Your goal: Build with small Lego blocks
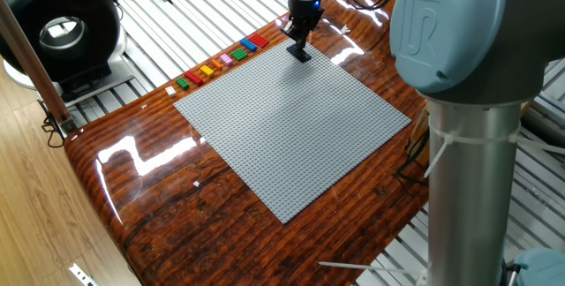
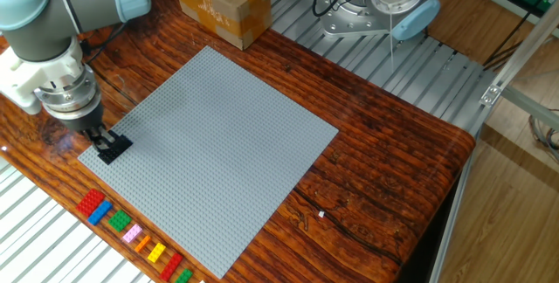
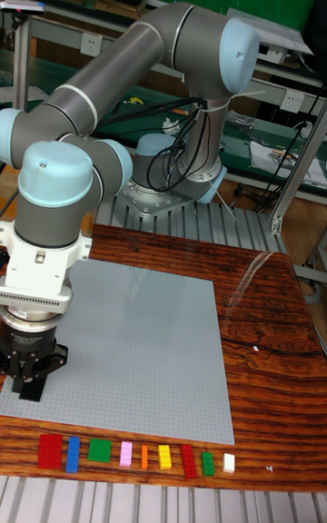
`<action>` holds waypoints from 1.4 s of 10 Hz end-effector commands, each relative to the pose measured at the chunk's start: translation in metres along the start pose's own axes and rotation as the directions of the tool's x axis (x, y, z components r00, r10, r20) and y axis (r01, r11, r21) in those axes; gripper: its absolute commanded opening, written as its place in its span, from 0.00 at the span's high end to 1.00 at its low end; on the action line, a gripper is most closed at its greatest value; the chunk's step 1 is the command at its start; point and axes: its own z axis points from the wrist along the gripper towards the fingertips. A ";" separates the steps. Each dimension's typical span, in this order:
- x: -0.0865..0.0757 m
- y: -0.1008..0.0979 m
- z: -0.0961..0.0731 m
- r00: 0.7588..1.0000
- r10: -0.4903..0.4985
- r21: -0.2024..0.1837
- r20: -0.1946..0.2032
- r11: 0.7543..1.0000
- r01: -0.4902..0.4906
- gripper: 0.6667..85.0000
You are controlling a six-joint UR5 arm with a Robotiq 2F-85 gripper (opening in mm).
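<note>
Cardboard box point(image 2: 220, 3) in one view only

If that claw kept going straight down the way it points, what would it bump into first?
Most likely the grey baseplate. The gripper points straight down over the plate's corner nearest the row of small Lego blocks, which lie off to the side, out of its line.

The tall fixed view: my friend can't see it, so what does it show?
A robot arm's end effector is down on the corner of a big grey plate. A row of tiny Lego blocks lies on the wooden table beside the plate.
</note>
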 end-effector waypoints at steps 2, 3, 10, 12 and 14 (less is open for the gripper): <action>-0.004 0.000 0.001 1.000 0.002 -0.012 0.018 1.000 -0.002 1.00; -0.005 0.001 0.001 1.000 0.003 -0.014 0.020 1.000 -0.002 1.00; -0.005 0.002 0.001 1.000 0.009 -0.015 0.020 1.000 -0.009 1.00; -0.005 0.002 0.001 1.000 0.010 -0.015 0.020 1.000 -0.010 1.00; -0.005 0.002 0.001 1.000 0.012 -0.015 0.018 1.000 -0.012 1.00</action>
